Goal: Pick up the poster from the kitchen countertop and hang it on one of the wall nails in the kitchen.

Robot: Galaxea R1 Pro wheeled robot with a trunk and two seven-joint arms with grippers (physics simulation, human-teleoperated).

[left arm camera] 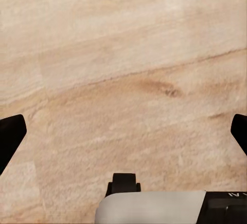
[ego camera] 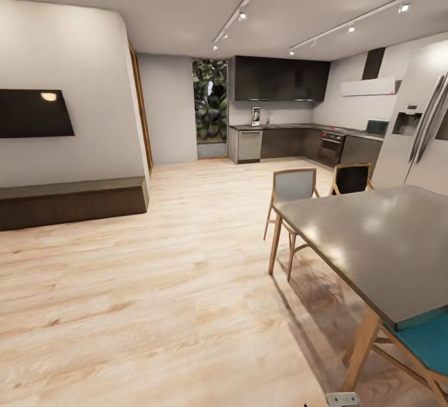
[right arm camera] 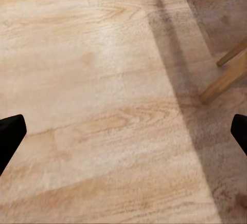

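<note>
The poster (ego camera: 256, 116) stood upright on the kitchen desk (ego camera: 292, 126), small and far off, right of centre in the upper half of the head view, under dark wall cabinets (ego camera: 281, 79). It leaned at the back wall above a steel dishwasher (ego camera: 249, 145); its art was too small to read. The desk ran right along the far wall past an oven (ego camera: 330, 144) toward a tall fridge (ego camera: 417, 127) at the right edge. No wall nail could be made out at that range.

Nearer, a dark dining table (ego camera: 379, 239) filled the lower right of the frame, with two chairs (ego camera: 292, 198) behind it and a teal seat (ego camera: 426, 341) at the bottom corner. A black TV (ego camera: 34, 113) hung on the left wall over a low bench (ego camera: 71, 200). Pale wood floor (ego camera: 162, 282) lay between the robot and the kitchen.

The left fingers (left arm camera: 11, 136) were spread wide and held nothing, with bare floor between them. The right fingers (right arm camera: 11, 134) were likewise apart and empty over floor beside a wooden table leg (right arm camera: 226, 77).

By this showing the task had hardly begun: the poster was not yet picked up, the room was yet to be crossed, and the grasp, the carry and the hanging all remained.
</note>
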